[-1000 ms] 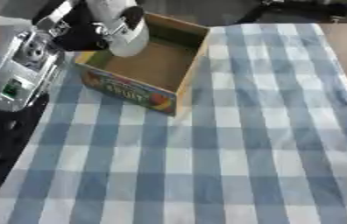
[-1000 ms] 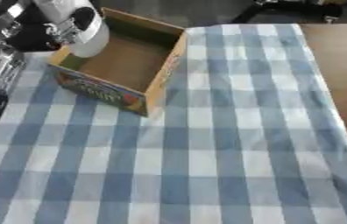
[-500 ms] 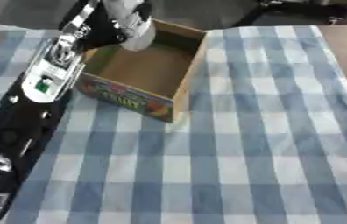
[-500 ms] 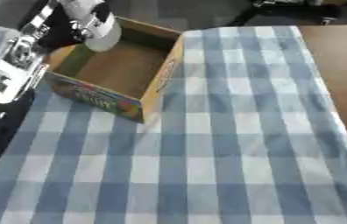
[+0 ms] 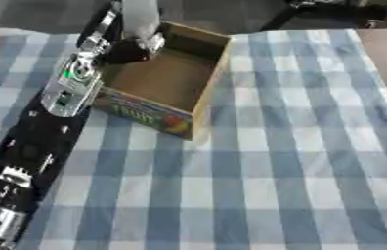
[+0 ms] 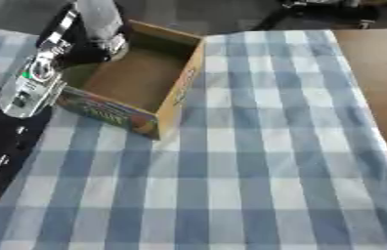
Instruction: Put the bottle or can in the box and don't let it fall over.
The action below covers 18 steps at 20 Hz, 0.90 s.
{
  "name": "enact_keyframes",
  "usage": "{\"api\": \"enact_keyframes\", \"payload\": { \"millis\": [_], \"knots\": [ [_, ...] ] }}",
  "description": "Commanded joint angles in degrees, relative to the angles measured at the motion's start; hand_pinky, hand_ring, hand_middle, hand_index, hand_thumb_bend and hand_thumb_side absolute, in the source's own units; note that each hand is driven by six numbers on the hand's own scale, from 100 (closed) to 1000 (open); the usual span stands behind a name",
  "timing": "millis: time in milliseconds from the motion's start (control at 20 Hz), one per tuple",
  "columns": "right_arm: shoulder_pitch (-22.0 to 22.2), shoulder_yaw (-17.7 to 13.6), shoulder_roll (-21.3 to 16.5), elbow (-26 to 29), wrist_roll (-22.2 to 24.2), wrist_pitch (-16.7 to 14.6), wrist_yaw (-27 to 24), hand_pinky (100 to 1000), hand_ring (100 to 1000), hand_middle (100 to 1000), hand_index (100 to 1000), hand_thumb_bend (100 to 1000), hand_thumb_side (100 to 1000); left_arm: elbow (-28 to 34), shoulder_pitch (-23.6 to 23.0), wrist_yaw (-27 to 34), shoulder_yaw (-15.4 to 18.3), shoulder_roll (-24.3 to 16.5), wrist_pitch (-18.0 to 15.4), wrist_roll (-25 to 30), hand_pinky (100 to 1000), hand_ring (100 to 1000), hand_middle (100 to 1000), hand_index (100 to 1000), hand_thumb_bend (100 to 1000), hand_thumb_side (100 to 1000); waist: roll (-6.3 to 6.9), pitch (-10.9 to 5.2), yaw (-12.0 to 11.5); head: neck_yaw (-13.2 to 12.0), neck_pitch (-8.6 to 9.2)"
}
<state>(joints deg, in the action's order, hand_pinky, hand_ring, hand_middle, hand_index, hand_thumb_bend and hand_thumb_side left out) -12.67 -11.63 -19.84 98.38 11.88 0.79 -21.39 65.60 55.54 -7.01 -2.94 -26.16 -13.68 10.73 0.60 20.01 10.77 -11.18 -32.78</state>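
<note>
An open cardboard box (image 5: pixel 208 82) with a bright printed front stands on the checked cloth at the upper left. My left arm stretches from the lower left corner up to it. My left hand (image 5: pixel 127 50) is shut on a pale grey bottle (image 5: pixel 140 17), held upright over the box's far left corner. The bottle's lower end is hidden behind the hand, so I cannot tell whether it touches the box floor. The inside of the box shows only bare brown cardboard. My right hand shows in no view.
A blue-and-white checked cloth (image 5: pixel 299 146) covers the table. Bare brown tabletop (image 6: pixel 381 63) shows at the right edge. Dark shapes (image 5: pixel 316 9) stand beyond the far edge of the table.
My left arm has stretched further forward, lowering the bottle over the box's far left corner. The picture has shifted a little as well.
</note>
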Motion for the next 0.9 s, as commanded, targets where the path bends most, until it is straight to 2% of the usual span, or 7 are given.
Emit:
{"api": "enact_keyframes", "payload": {
  "millis": [50, 100, 250, 550, 600, 900],
  "knots": [
    [-0.5, -0.4, -0.8, 0.6, 0.2, -0.1, 0.4, 867, 1000, 1000, 995, 100, 727, 0.0, 1.0, -4.3, 0.9, -1.5, 0.0, 0.8, 1000, 731, 889, 1000, 481, 525, -0.22, -1.04, -0.1, 0.1, 0.43],
    [-0.4, -0.4, -0.7, 0.6, 0.3, -0.1, 0.4, 867, 1000, 1000, 995, 100, 736, -0.2, 1.0, -5.6, 1.0, -1.5, 0.2, 0.7, 1000, 731, 887, 1000, 518, 544, -0.24, -1.06, -0.1, 0.1, 0.39],
    [-0.4, -0.5, -0.7, 0.5, 0.3, 0.0, 0.4, 867, 1000, 1000, 996, 100, 736, -0.7, 0.7, -8.3, 1.4, -1.6, 0.5, -0.3, 1000, 727, 885, 1000, 500, 517, -0.31, -1.14, -0.3, 0.2, 0.32],
    [-0.3, -0.5, -0.6, 0.4, 0.3, 0.2, 0.6, 867, 1000, 1000, 996, 100, 738, -1.1, 0.5, -9.3, 1.6, -1.5, 0.6, -1.2, 1000, 725, 884, 1000, 497, 509, -0.42, -1.22, -0.4, 0.2, 0.25],
    [-0.2, -0.6, -0.6, 0.4, 0.2, 0.2, 0.6, 866, 1000, 1000, 996, 100, 737, -1.0, 0.3, -9.1, 1.6, -1.6, 0.6, -1.2, 1000, 712, 870, 987, 453, 491, -0.53, -1.34, -0.5, 0.3, 0.15],
    [0.4, -0.9, -0.8, 0.3, -0.1, 0.3, 0.4, 866, 1000, 1000, 996, 100, 734, 2.4, -3.7, -4.7, 1.9, -3.4, 1.6, -0.4, 1000, 702, 866, 986, 427, 495, -0.85, -2.30, -1.8, 1.3, -0.72]
  ]
}}
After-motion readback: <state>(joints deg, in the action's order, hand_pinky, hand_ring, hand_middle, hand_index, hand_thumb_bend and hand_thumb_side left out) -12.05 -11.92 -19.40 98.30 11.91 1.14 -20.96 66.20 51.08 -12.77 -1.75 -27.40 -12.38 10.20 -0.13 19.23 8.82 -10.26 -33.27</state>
